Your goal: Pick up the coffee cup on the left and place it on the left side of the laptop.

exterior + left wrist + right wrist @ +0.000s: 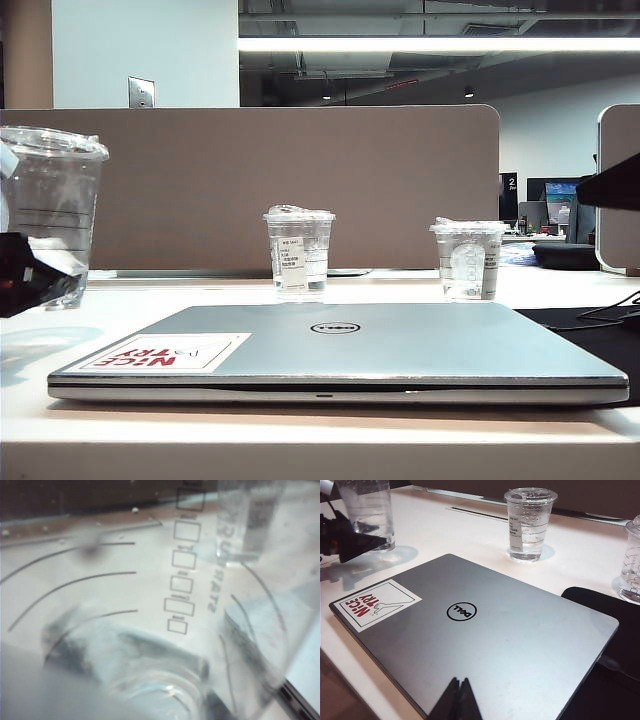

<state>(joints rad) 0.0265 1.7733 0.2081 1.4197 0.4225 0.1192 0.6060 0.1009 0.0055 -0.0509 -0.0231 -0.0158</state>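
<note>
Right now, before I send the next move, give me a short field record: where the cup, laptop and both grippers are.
coffee cup: far left of the exterior view, upright, lid on, left of the laptop
left gripper: at the cup's lower part, jaws either side of it; lifted or resting, cannot tell
laptop: closed, flat, centre of table, NICE TRY sticker at its left corner
right gripper: far right of the exterior view, fingers together, holding nothing
other cups: labelled cup and logo cup stand behind the laptop

White table (300, 440) near, brown partition panel (250, 190) across its far edge, long ceiling light strip (440, 44) overhead, monitors (560, 200) far right.
</note>
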